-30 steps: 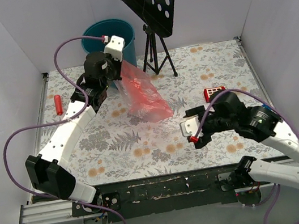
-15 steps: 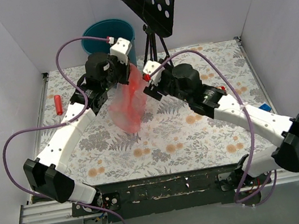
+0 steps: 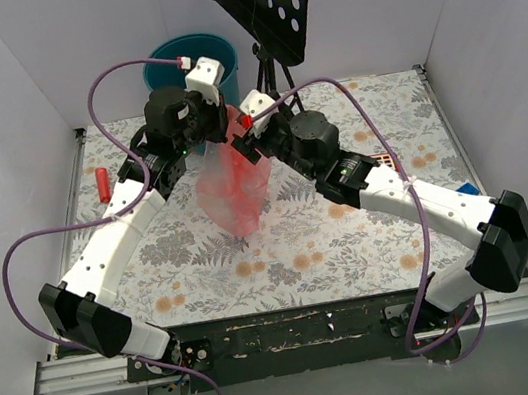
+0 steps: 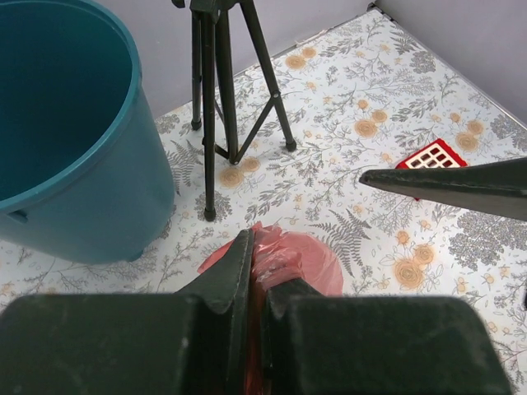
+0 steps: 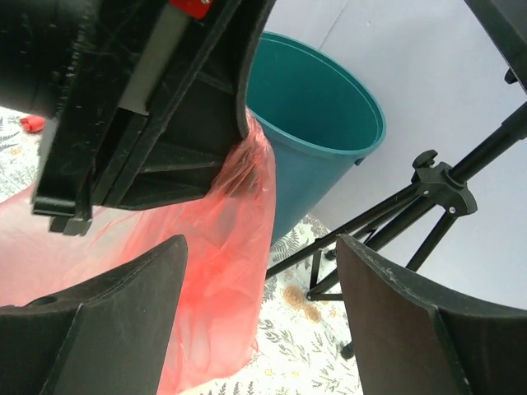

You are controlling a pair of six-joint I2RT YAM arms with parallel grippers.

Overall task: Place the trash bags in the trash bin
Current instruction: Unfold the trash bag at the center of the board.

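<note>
My left gripper (image 3: 214,125) is shut on the top of the translucent red trash bag (image 3: 232,185), which hangs above the table in front of the teal trash bin (image 3: 188,60). In the left wrist view the pinched film (image 4: 284,255) bulges past the gripper (image 4: 257,263), with the bin (image 4: 74,148) at the left. My right gripper (image 3: 247,139) is open right beside the bag. In the right wrist view this gripper (image 5: 259,259) is spread, the bag (image 5: 222,288) hanging across the left finger, the bin (image 5: 317,123) behind.
A black music stand on a tripod (image 3: 276,84) stands right of the bin. A small red cylinder (image 3: 102,184) lies at the far left. A red square toy (image 3: 388,161) lies beside the right arm. White walls enclose the floral table (image 3: 302,242).
My right arm swung from the right side of the table up to the bag. The bag, which trailed out to the right, now hangs straight down. My left gripper kept its hold.
</note>
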